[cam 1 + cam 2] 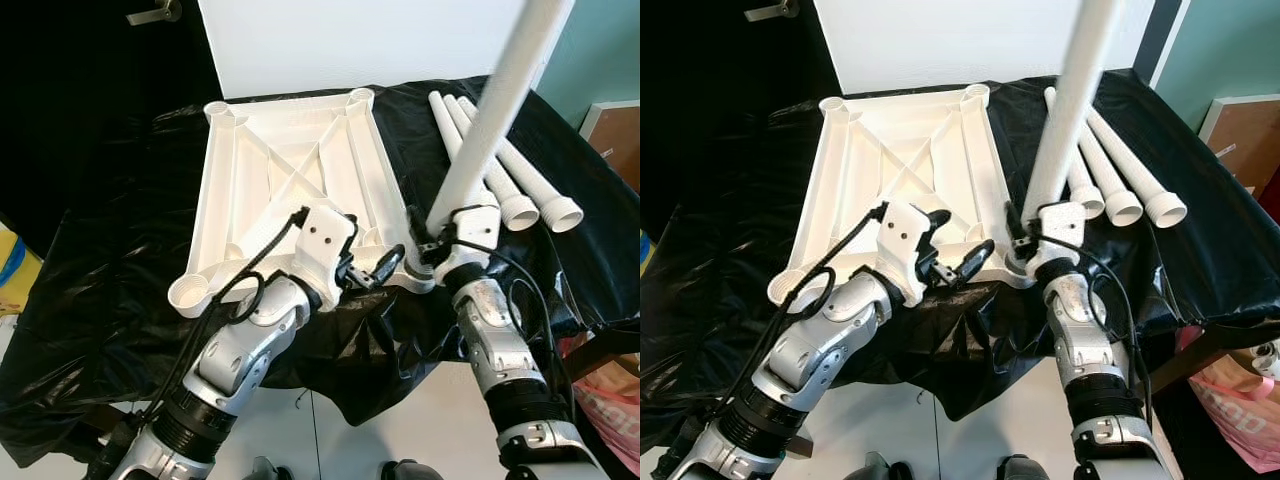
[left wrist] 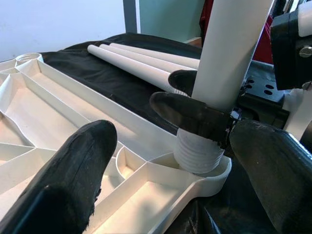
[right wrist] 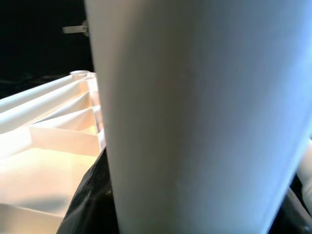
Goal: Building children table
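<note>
Counter (image 1: 110, 300): draped in a black plastic sheet that hangs over the near edge in folds; a white wall panel stands at the far edge.

Tabletop (image 1: 290, 170): white plastic, lying upside down on the sheet, ribbed underside up with diagonal braces. A round socket sits at each corner. The near-left socket (image 1: 189, 293) is open and lies close to the counter's near edge. The far two sockets lie just short of the wall panel.

Left gripper (image 1: 372, 270): low over the tabletop's near edge, reaching toward the near-right corner. In the left wrist view its fingers (image 2: 73, 170) are spread wide, one over the ribbed tray and one beyond the corner, pinching nothing. Open room remains between them and the leg.

Held leg (image 1: 495, 110): a white tube, standing nearly upright and leaning slightly away to the right. Its threaded lower end (image 2: 199, 155) sits in the near-right corner socket (image 2: 214, 176), threads partly showing above the rim.

Right gripper (image 1: 432, 247): at the leg's base, just above the socket. Its fingers (image 2: 190, 113) are closed around the tube, pinching it. The right wrist view is close against the tube's white surface.

Spare legs (image 1: 520, 190): three white tubes lying side by side on the sheet, right of the tabletop and apart from it, flared ends toward the robot. The held leg rises in front of them.

Right edge: the sheet drops off the counter beside a pink bag (image 1: 615, 400) on the floor.
</note>
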